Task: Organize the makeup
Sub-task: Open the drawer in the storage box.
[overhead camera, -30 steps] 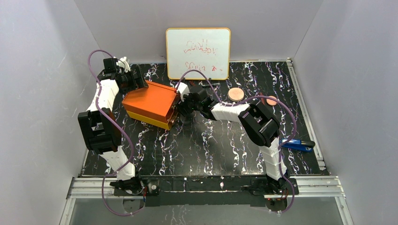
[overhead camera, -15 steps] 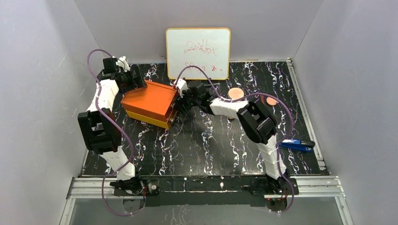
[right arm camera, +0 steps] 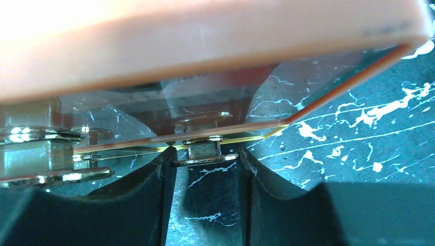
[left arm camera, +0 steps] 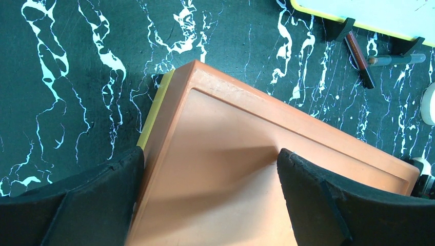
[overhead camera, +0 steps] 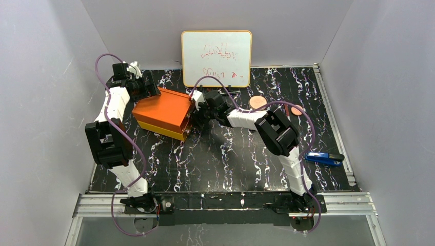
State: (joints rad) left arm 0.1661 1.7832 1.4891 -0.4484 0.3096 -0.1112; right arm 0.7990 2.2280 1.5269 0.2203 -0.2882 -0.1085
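Two flat round peach discs (overhead camera: pixel 257 102) lie on the marbled black desk (overhead camera: pixel 225 154) right of the right claw (right arm camera: pixel 206 165), which pinches a shiny metal drawer pull (right arm camera: pixel 205 151) on the orange box (overhead camera: pixel 163 110). Two thin sticks (left arm camera: pixel 359 51) lie beyond the left claw (left arm camera: pixel 209 159), spread wide over that box. Red whiteboard (overhead camera: pixel 216 58) scribbles are unreadable.

We reach our left arm (overhead camera: pixel 110 138) up along the left side with the elbow bent and the wrist turned inward. The left gripper (left arm camera: pixel 210 159) points down with its jaws spread wide. Our right arm (overhead camera: pixel 279 136) folds at the elbow and stretches leftward, low and level. The right gripper (right arm camera: pixel 205 166) pinches a small metal knob (right arm camera: pixel 204 151) between both fingers.
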